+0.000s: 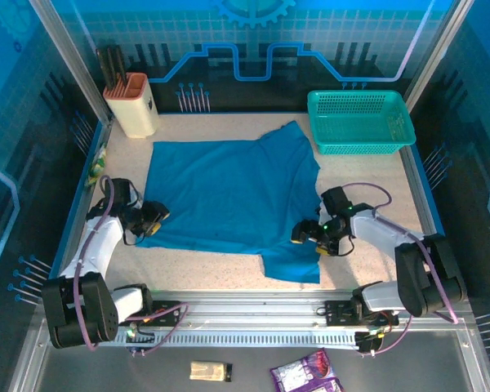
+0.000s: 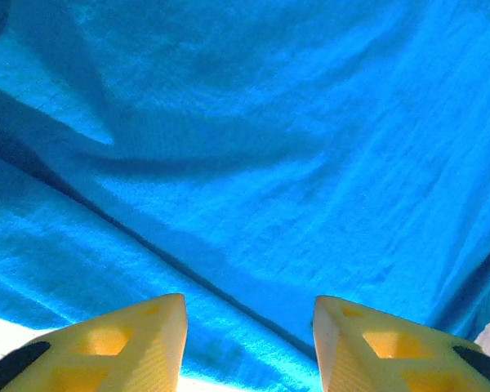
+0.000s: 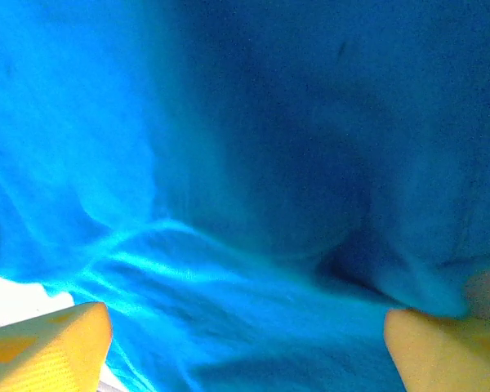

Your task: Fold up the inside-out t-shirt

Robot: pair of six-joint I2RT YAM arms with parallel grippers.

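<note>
The inside-out t-shirt (image 1: 229, 192) lies spread mostly flat across the middle of the table, one sleeve reaching toward the back right and a flap hanging toward the near edge. My left gripper (image 1: 157, 218) sits at the shirt's left edge. In the left wrist view its yellow fingers (image 2: 147, 343) stand apart over the hem of the t-shirt (image 2: 269, 122), the gripper (image 2: 249, 306) open. My right gripper (image 1: 300, 234) rests at the shirt's right edge. In the right wrist view the gripper (image 3: 247, 314) is wide open with rumpled t-shirt (image 3: 269, 122) cloth lying between the fingers.
A teal mesh basket (image 1: 359, 121) stands at the back right, close to the shirt's sleeve. A beige knife block (image 1: 132, 104) stands at the back left. Bare tabletop (image 1: 204, 265) runs along the near edge. Small packets (image 1: 306, 376) lie below the rail.
</note>
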